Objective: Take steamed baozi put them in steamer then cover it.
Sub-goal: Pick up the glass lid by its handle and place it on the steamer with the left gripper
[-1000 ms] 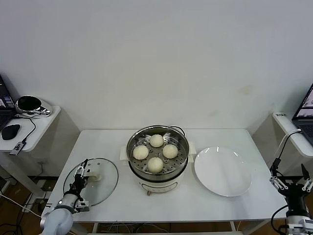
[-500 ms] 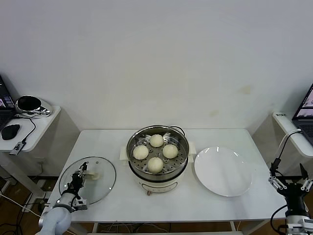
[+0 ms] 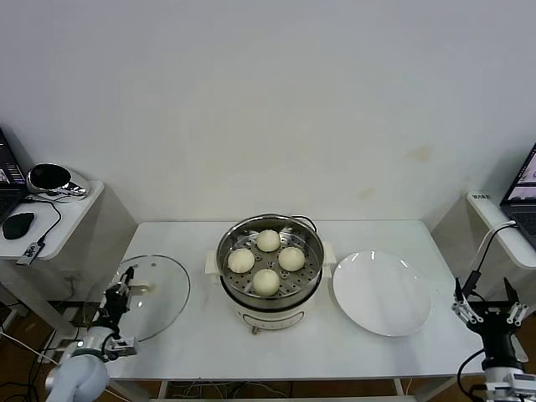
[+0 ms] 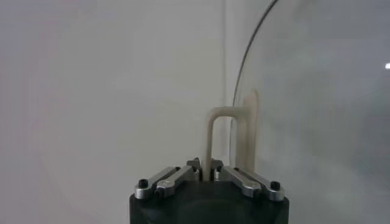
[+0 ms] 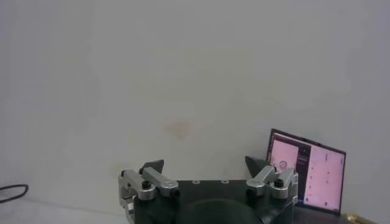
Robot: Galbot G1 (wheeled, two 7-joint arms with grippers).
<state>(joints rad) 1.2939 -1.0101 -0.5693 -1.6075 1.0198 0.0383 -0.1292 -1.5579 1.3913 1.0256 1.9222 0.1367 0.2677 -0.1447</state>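
Note:
Four pale baozi [image 3: 268, 260] sit on the perforated tray inside the steel steamer [image 3: 270, 266] at the table's middle. The steamer has no cover on it. The glass cover [image 3: 155, 295] is tilted up off the table at the front left. My left gripper [image 3: 121, 291] is shut on its cream bar handle [image 4: 213, 137], which shows between the jaws in the left wrist view, with the glass pane [image 4: 317, 103] behind it. My right gripper [image 3: 487, 311] is open and empty, off the table's front right corner.
A flat white plate [image 3: 382, 293] lies right of the steamer. A side table [image 3: 52, 219] with a mouse and a metal bowl stands at the far left. A laptop screen [image 5: 306, 179] shows at the right.
My left gripper has lifted the cover off the table and carried it left and up, tilting it. My right gripper has shifted slightly.

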